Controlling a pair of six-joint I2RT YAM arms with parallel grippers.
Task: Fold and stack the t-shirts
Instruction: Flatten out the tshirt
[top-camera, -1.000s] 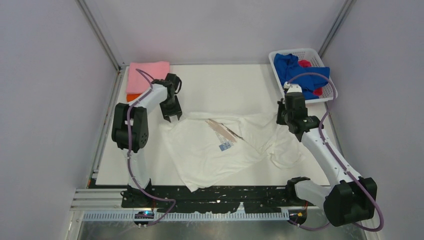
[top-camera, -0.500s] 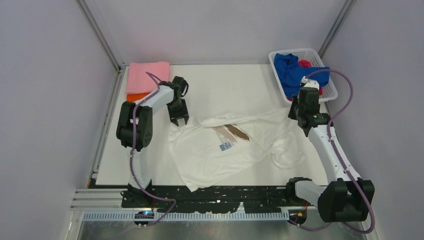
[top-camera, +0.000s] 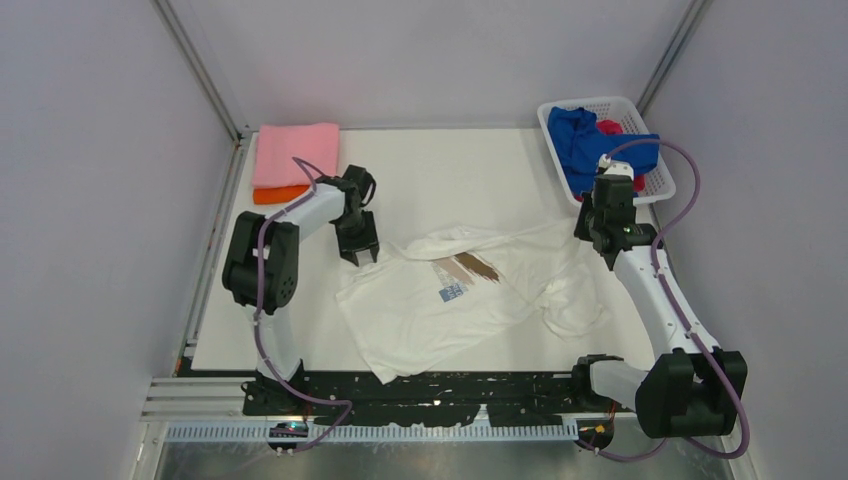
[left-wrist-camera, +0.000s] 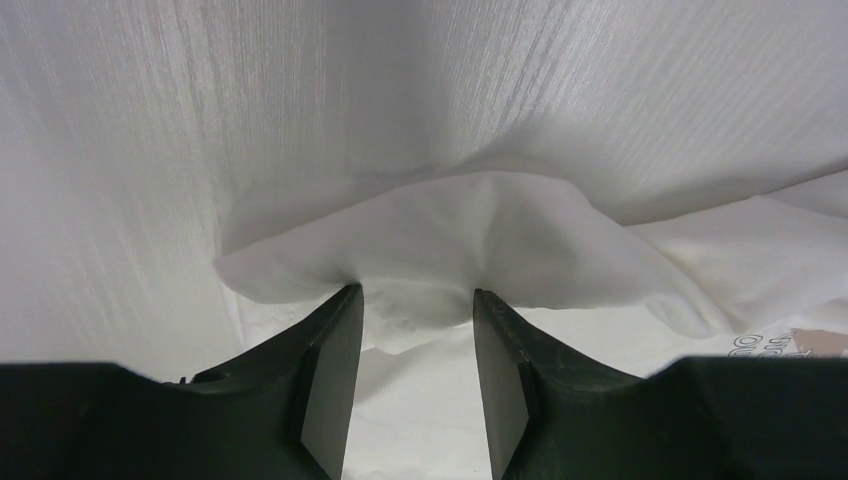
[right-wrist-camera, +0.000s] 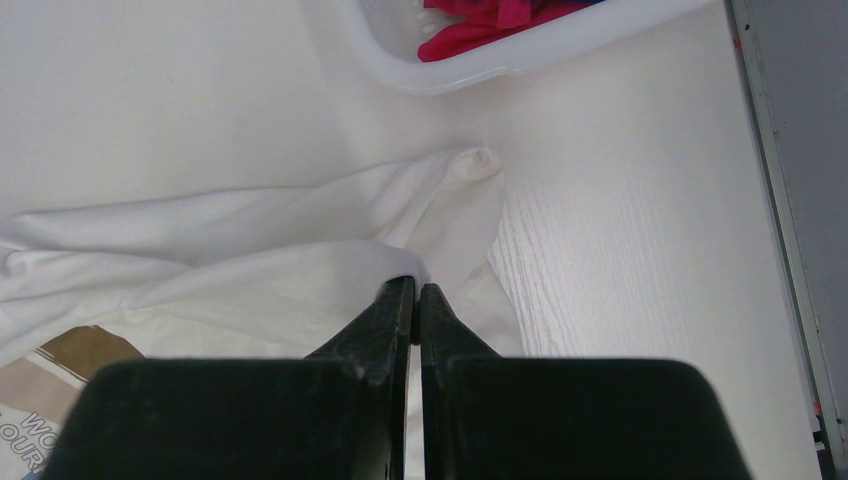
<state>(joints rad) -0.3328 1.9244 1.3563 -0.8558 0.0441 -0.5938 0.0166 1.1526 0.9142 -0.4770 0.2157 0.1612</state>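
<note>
White tabletop (top-camera: 450, 170) w/ white t-shirt (top-camera: 420, 310) crumpled at ctr, chest print up; folded pink t-shirt (top-camera: 297, 152) on orange t-shirt (top-camera: 280, 194) at far-left corner, blue t-shirt (top-camera: 590, 140) & red t-shirt (top-camera: 610, 127) in lattice basket (top-camera: 600, 101) far right. Left gripper (left-wrist-camera: 415, 300) at shirt's left edge, jaws part-open astride a raised fold, not clamping; right gripper (right-wrist-camera: 415, 288) pinched closed on shirt's right-hand cloth nr basket.

Left hand (left-wrist-camera: 415, 300) hangs half spread; right hand (right-wrist-camera: 415, 290) is pinched tight.
</note>
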